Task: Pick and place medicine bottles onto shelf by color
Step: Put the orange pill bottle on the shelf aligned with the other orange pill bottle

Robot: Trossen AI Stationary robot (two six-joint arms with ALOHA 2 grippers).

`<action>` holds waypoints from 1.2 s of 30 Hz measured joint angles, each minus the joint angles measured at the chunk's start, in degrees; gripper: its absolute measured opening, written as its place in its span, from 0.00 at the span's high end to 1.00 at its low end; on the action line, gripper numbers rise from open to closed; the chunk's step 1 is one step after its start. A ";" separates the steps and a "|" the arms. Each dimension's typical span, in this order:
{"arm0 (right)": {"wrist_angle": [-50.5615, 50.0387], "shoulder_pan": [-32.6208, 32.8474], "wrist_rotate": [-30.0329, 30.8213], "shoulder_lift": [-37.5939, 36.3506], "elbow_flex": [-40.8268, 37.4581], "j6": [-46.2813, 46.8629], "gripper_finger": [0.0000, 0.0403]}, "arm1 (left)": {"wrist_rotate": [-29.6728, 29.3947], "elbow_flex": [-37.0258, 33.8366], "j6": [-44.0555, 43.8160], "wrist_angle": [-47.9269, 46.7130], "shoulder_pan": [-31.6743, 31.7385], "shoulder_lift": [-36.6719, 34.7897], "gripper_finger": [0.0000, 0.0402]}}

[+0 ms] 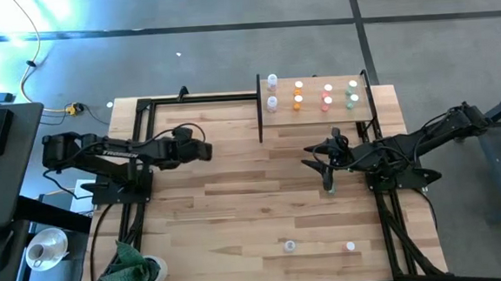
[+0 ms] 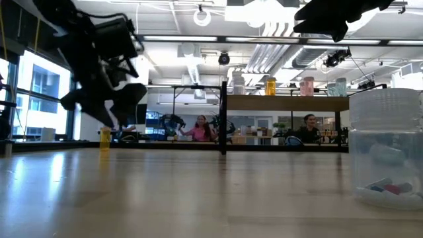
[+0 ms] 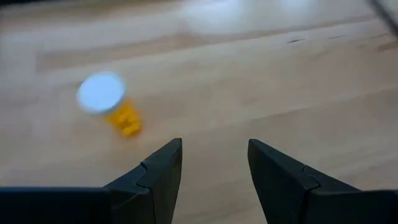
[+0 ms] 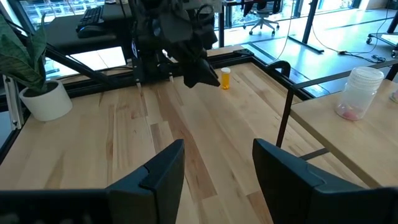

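The left end effector hovers released above the plank-patterned wooden table, its dark fingers spread with nothing between them. Just ahead of them an orange white-capped medicine bottle stands upright on the table, apart from both fingers; the right wrist view shows it beside the left arm's tip. The right end effector is released too, empty, near the table's middle, below the pale-wood shelf with thin black posts. Eight bottles stand on that shelf in pairs: clear-white, orange, pink-red, green. Two more small bottles stand near the table's front edge.
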 joint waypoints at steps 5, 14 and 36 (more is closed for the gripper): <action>0.00 0.00 0.02 0.00 0.00 0.00 0.55 | -0.64 6.92 4.75 -7.31 1.72 0.00 0.57; -0.46 0.00 0.00 0.01 0.00 0.01 0.55 | 2.03 18.63 6.44 -26.33 9.60 -0.02 0.57; -0.44 0.00 0.00 0.00 0.00 0.58 0.55 | 15.31 16.56 1.79 -24.27 21.14 -0.01 0.57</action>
